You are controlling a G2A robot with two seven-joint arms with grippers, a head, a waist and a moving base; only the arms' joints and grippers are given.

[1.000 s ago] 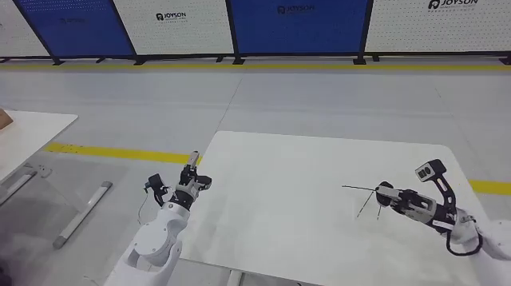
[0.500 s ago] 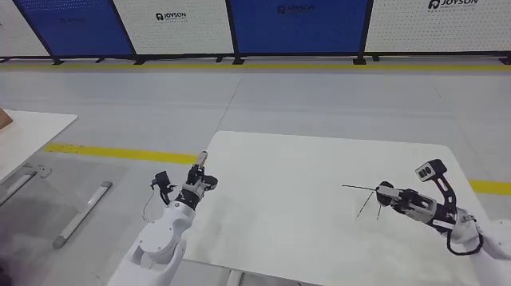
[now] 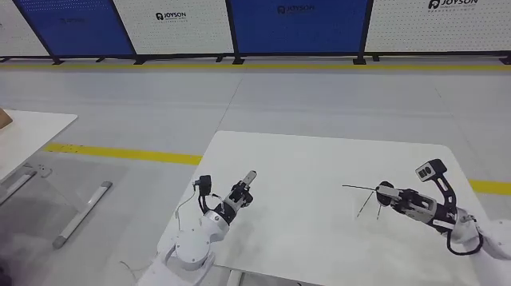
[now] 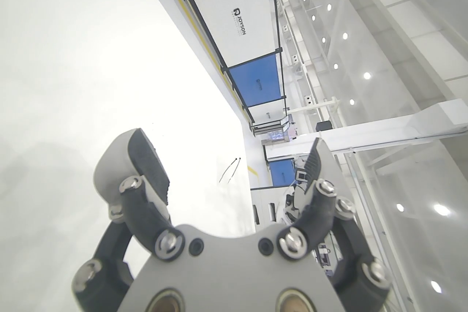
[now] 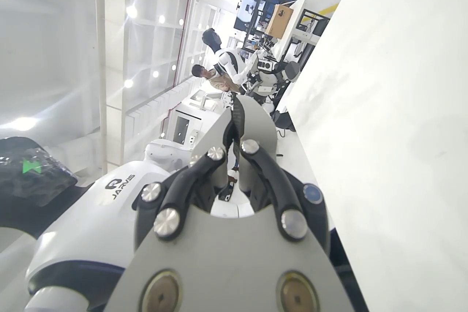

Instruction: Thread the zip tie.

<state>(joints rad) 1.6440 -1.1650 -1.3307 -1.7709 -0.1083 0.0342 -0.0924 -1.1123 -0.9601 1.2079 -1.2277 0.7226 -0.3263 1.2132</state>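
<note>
A thin black zip tie (image 3: 359, 188) sticks out level over the right side of the white table (image 3: 303, 166). My right gripper (image 3: 382, 193) is shut on its near end. In the right wrist view this gripper (image 5: 237, 101) shows its fingers pressed together, and the tie cannot be made out there. Two more thin black strands (image 3: 365, 204) lie just under it; from the top view I cannot tell ties from shadows. The left wrist view shows them as two fine lines (image 4: 229, 171) far off on the table. My left gripper (image 3: 249, 176) hovers over the table's near left part, open (image 4: 228, 141) and holding nothing.
A broad bare stretch of table lies between the two arms. Its left edge is close behind the left arm. A second white table (image 3: 24, 134) stands apart at far left. Blue and white panel walls (image 3: 295, 10) close off the back beyond a yellow floor line.
My left arm has swung rightward from the table's left edge to over the tabletop, its gripper still open. The right arm and its zip tie have stayed put.
</note>
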